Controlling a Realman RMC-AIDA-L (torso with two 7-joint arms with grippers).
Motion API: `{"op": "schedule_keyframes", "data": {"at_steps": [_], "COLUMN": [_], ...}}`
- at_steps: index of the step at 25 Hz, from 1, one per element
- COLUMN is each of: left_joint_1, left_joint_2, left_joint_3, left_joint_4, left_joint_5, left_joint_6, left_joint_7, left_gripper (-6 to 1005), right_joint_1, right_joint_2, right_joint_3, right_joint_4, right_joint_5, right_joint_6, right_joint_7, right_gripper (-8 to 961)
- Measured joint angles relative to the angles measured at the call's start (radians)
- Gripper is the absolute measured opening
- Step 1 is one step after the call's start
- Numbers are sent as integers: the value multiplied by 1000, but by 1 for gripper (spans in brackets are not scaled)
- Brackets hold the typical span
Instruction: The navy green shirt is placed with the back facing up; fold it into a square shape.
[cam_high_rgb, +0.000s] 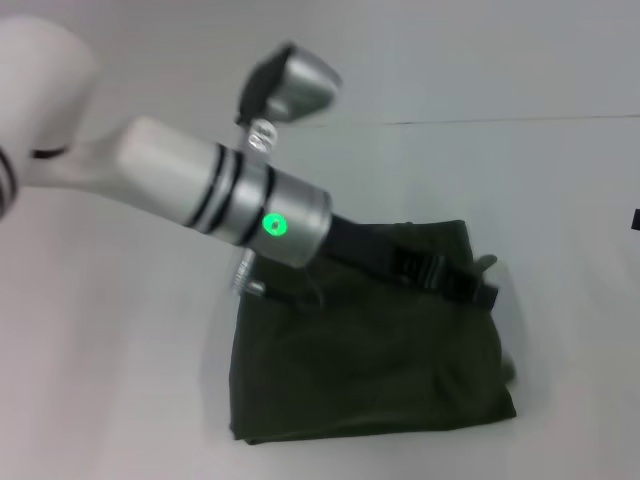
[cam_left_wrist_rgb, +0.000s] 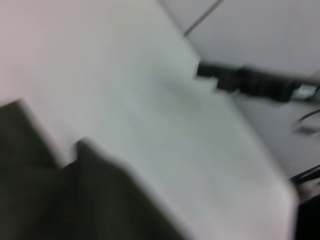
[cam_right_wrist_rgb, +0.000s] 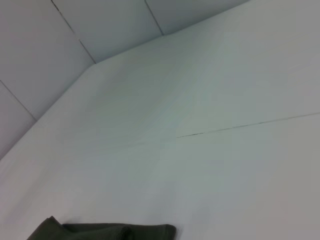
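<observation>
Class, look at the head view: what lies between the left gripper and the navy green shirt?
Nothing shows between them. The left gripper sits over the navy green shirt, near its right edge; the head view cannot settle whether they touch.

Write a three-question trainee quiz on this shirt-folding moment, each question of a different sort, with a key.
1. True or false: the navy green shirt lies spread flat with both sleeves out.
2. Which arm reaches over the shirt in the head view? A) left B) right C) both
3. Fill in: the left pincer is over the shirt's ____ edge (far or near, from the robot).

Key:
1. False: it is already a compact, roughly square bundle.
2. A: the right arm is out of the head view.
3. Far.
</observation>
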Motion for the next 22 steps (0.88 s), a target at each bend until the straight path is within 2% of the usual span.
{"op": "schedule_keyframes", "data": {"at_steps": [1, 2, 5, 7, 11, 15, 20, 22], "left_joint_1": [12, 38, 88, 128, 217, 270, 274, 297], "left_joint_2": [1, 6, 38, 70, 110, 124, 128, 128], "left_joint_3": [-18, -64, -167, -219, -244, -254, -248, -253], "left_joint_4": [27, 93, 187, 190, 154, 146, 142, 143], "left_joint_5": [-14, -62, -183, -277, -376, -406, -410, -413], "left_joint_6": [34, 135, 309, 383, 424, 425, 441, 465], "left_joint_7": [-4, -11, 2, 47, 139, 181, 261, 368], "left_gripper": [233, 280, 414, 494, 636, 726, 838, 866], "right_joint_1": [2, 4, 14, 20, 31, 47, 78, 96], "right_joint_2": [-1, -2, -3, -2, 4, 1, -26, -37], "right_joint_3": [0, -1, -12, -20, -26, -26, -51, -72], "right_joint_4": [0, 0, 6, 11, 12, 12, 12, 7], "right_joint_5": [-2, -2, -4, -5, -5, -5, -5, -6], "right_joint_6": [-4, -10, -18, -25, -50, -82, -108, -119], "right_joint_7": [4, 7, 14, 14, 22, 72, 198, 265], "right_gripper": [806, 806, 806, 806, 806, 806, 807, 807]}}
